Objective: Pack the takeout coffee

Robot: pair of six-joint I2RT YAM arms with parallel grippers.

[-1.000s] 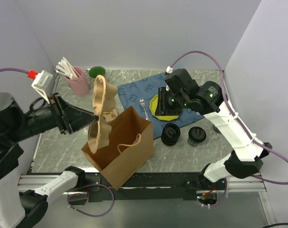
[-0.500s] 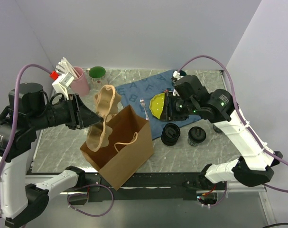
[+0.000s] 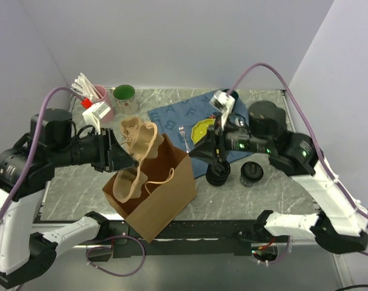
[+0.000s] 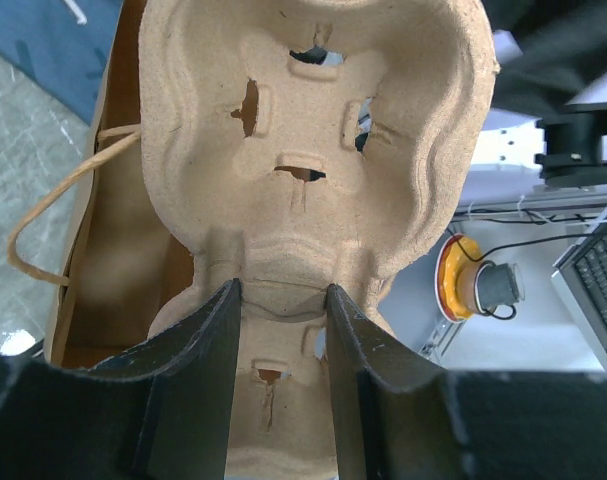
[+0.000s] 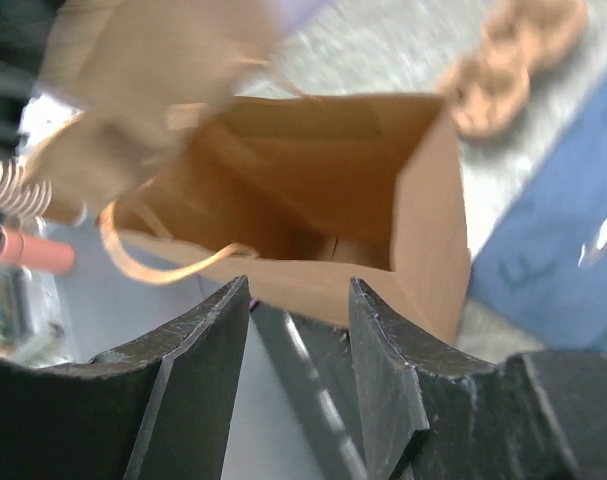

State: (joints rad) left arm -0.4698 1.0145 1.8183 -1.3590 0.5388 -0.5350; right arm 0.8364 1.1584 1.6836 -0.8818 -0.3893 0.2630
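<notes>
Two squat black lidded coffee cups (image 3: 218, 176) (image 3: 251, 173) stand on the marble to the right of the open brown paper bag (image 3: 162, 197). My left gripper (image 3: 124, 161) is shut on the tan moulded cup carrier (image 3: 135, 154) and holds it upright over the bag's left mouth. In the left wrist view the fingers (image 4: 198, 380) pinch the carrier's (image 4: 313, 150) central ridge, with the bag's inside (image 4: 113, 250) beneath. My right gripper (image 3: 199, 151) is open and empty, just above the left cup, pointing at the bag. In the right wrist view the gripper (image 5: 298, 300) faces the bag's open mouth (image 5: 323, 190).
A pink cup with utensils (image 3: 102, 104) and a dark green mug (image 3: 124, 94) stand at the back left. A blue cloth (image 3: 177, 115) holds a yellow plate (image 3: 202, 129) and a fork (image 3: 184, 138). The bag's string handle (image 3: 165, 179) hangs over its opening.
My left gripper has carried the cup carrier right and down onto the bag's mouth. My right arm has swung up and left from over the yellow plate toward the bag.
</notes>
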